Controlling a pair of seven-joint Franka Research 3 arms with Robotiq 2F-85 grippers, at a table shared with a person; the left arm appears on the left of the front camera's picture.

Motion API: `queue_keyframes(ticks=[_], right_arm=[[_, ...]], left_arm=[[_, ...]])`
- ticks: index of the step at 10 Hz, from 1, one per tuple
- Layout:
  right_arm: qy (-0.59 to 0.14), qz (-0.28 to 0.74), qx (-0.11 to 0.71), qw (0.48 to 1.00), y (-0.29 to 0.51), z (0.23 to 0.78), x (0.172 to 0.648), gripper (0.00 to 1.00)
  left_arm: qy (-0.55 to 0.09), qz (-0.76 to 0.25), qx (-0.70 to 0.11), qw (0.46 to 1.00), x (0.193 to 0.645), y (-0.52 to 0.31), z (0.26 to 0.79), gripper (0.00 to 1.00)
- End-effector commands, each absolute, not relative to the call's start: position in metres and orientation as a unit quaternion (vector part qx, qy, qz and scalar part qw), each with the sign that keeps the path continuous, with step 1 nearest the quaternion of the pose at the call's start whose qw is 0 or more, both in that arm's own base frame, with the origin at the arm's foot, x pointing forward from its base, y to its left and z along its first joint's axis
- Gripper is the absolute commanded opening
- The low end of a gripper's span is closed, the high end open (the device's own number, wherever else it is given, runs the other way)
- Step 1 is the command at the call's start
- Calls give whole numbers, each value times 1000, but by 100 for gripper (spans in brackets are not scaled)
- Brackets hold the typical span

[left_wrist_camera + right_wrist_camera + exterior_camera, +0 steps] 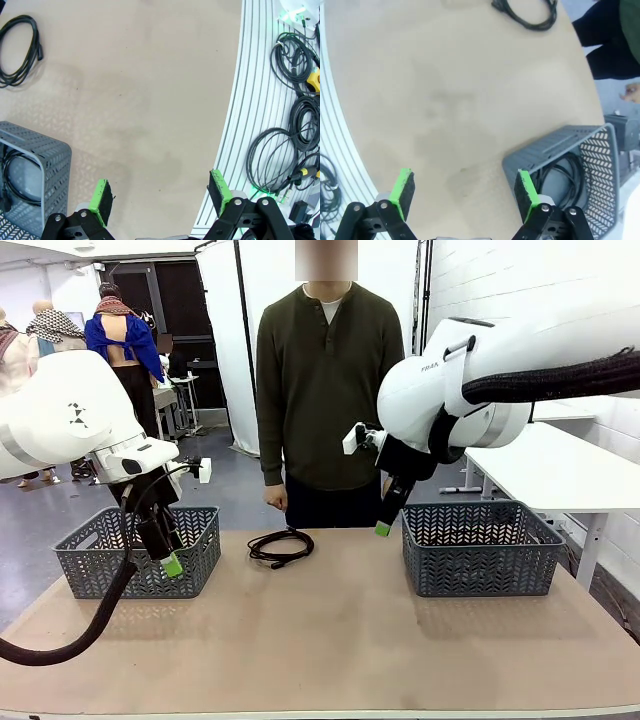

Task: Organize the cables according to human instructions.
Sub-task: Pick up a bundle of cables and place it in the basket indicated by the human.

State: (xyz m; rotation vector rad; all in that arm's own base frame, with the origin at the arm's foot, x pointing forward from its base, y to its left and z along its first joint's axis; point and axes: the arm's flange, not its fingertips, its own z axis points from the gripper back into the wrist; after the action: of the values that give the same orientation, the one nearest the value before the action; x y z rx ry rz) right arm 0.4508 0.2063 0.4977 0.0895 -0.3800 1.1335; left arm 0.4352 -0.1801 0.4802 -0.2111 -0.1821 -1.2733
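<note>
The left hand (168,562) was held in the air in front of the left basket (100,575), with its fingers pointed down toward the table (330,640). Its jaws were spread wide and nothing was gripped between the green pads (100,197). In the left wrist view, bare table surface was seen in the gap between them. The right hand (385,525) was raised above the table, close to the left side of the right basket (480,570). Its jaws were also set fully apart and nothing was held in them.

One black cable (282,545) was laid as a round loop on the table. It was placed toward the far side, between the two baskets and just in front of the person (320,380), who was stood at the far edge. This cable was touched by neither hand and was well apart from both of them. A second cable (15,180) was seen inside the left basket in the left wrist view. A third cable (565,172) was coiled inside the right basket in the right wrist view. Some more cords (295,125) were laid in loops on a ribbed white surface past the near edge of the table, well apart from the baskets.
</note>
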Motion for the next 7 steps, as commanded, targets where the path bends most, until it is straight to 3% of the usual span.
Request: queue_keyframes(ticks=[1,3,4,7], right_arm=[[-198,528,49,824,206,488,435,100],[-167,610,50,773,217,481,429,100],[-179,541,42,821,213,491,440,100],[-179,541,42,821,213,491,440,100]], left_arm=[[-89,-591,-96,796,435,-180,481,100],[-89,-591,-96,796,435,-180,481,100],[-89,-591,-96,796,435,-180,481,100],[-89,-591,-96,796,435,-180,481,100]])
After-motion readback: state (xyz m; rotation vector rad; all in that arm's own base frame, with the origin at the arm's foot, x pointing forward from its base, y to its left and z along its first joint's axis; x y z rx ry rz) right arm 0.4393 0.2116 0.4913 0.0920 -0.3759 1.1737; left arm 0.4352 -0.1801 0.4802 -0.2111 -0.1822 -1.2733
